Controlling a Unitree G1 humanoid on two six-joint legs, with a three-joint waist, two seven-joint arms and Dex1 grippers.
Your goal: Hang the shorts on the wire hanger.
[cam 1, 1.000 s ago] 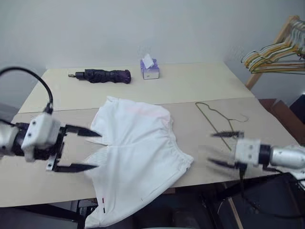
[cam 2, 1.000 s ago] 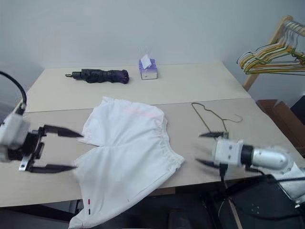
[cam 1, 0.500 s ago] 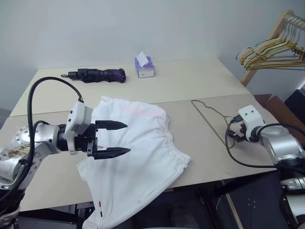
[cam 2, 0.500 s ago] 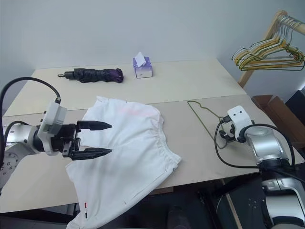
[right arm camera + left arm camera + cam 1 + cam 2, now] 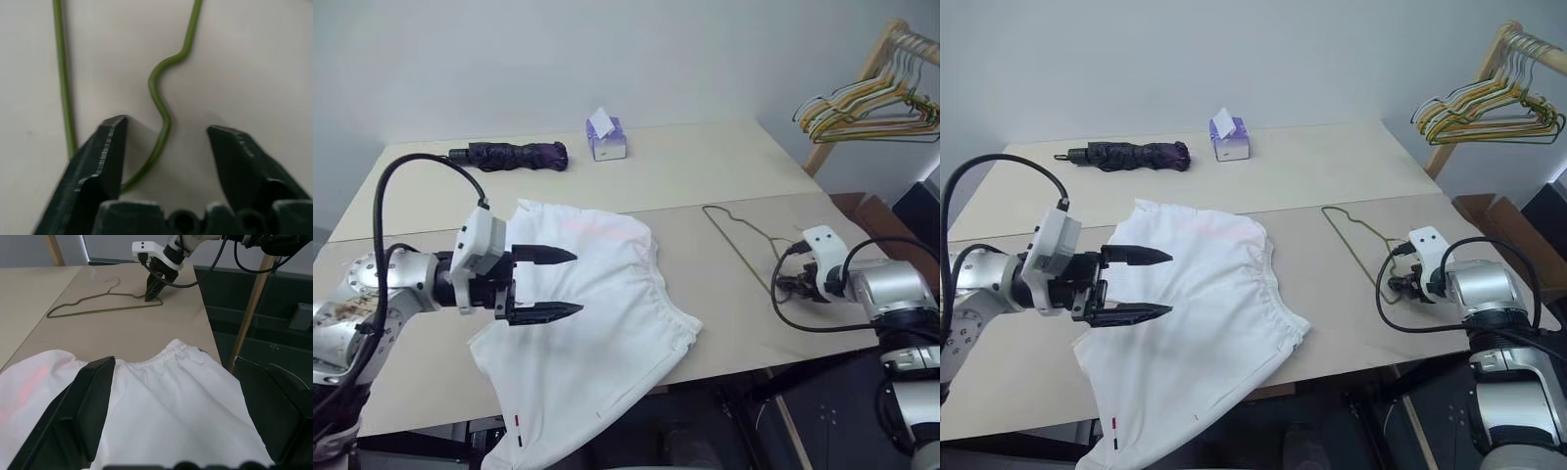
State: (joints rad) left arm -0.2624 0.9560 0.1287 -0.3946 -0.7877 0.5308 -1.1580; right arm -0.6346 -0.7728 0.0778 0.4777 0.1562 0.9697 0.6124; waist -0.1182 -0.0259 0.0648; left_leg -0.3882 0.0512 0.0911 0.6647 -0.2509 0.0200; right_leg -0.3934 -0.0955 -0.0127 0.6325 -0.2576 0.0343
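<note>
Since a second ago your right pincer [image 5: 164, 142] has swung out and dropped onto the wire hanger [image 5: 744, 235], and your left pincer [image 5: 548, 284] has slid in over the shorts [image 5: 597, 313]. Right now the right one is spread with the wire's bend between its fingers, not pinching yet, so a thin wire flat on the table [image 5: 705, 176] could easily skate out sideways as you close. Left pincer is spread wide and hovering over the shorts, which lie flat near the table's front with one leg drooping off the edge. Tug carelessly and the whole thing could slide off.
</note>
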